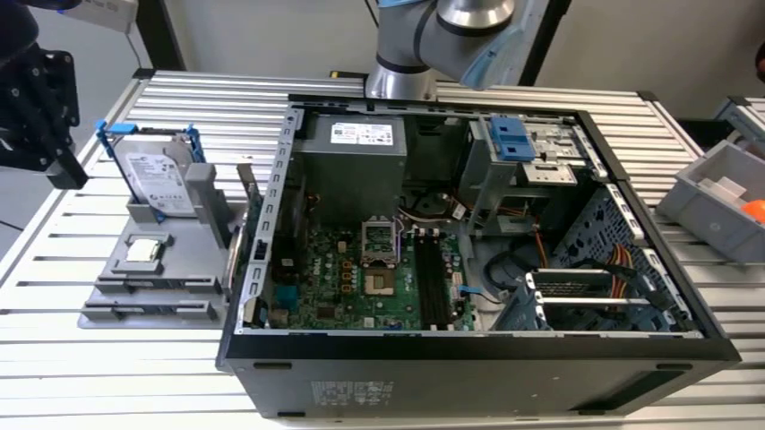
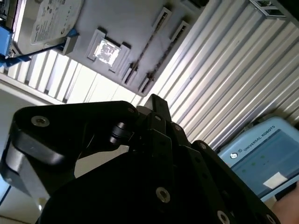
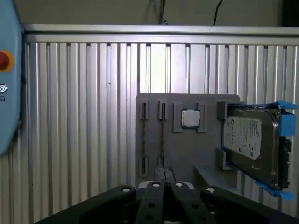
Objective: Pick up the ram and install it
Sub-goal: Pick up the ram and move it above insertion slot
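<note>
The ram (image 3: pixel 161 137) stands on its thin edge in a slot of the grey holder (image 3: pixel 187 149), so in both wrist views it shows as a slim dark line with a faint dotted, brownish texture. Its colour and chips cannot be made out from this angle. Its long axis runs parallel to the ribs of the table (image 3: pixel 84 116) and to the holder's short outer edge, from one pair of small end brackets to the other. In the exterior view that is from the exterior view's left towards the computer case (image 1: pixel 478 345).

A second strip (image 3: pixel 144 137) of the same look sits in the neighbouring slot, closer to the holder's outer edge. On the ram's other side the processor (image 3: pixel 190 118) lies flat in its square recess. Beyond it, at the holder's far edge, the hard drive (image 3: pixel 250 144) stands upright in its blue frame.

The holder rests on the table just beside the open case. Inside the case, the long black motherboard slots (image 1: pixel 428 278) stand free.

The gripper (image 3: pixel 164 171) hangs above the holder's edge, in line with the ends of the two strips and clear of them. Its fingers are pressed together with nothing between them.
</note>
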### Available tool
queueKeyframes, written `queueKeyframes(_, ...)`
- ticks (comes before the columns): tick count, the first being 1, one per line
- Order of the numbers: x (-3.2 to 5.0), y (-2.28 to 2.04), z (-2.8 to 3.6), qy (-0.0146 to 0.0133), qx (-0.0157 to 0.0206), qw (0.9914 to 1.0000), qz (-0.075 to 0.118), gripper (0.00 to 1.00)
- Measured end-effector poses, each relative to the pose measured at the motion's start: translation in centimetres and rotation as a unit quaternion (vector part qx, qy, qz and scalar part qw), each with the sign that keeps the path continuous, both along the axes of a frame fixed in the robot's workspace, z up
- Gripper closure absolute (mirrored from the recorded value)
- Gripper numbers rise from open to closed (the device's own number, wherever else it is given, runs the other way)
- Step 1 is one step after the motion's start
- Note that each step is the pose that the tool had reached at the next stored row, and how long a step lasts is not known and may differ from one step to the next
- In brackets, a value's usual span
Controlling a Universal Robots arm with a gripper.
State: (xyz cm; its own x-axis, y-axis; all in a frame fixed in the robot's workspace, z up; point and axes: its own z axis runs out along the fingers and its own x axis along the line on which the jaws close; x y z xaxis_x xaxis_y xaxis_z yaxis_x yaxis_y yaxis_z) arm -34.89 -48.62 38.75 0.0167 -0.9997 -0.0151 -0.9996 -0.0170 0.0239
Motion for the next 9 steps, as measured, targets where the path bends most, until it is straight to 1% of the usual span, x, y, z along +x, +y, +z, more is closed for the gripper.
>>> queueKeyframes(2,0.00,0.00,-0.01,0.0000,0.0000,0.99983,0.019,1.00)
queueKeyframes(4,0.00,0.00,-0.02,0.0000,0.0000,0.99934,0.036,1.00)
queueKeyframes(6,0.00,0.00,-0.03,0.0000,0.0000,0.99857,0.053,1.00)
queueKeyframes(9,0.00,0.00,-0.03,0.0000,0.0000,0.99733,0.073,1.00)
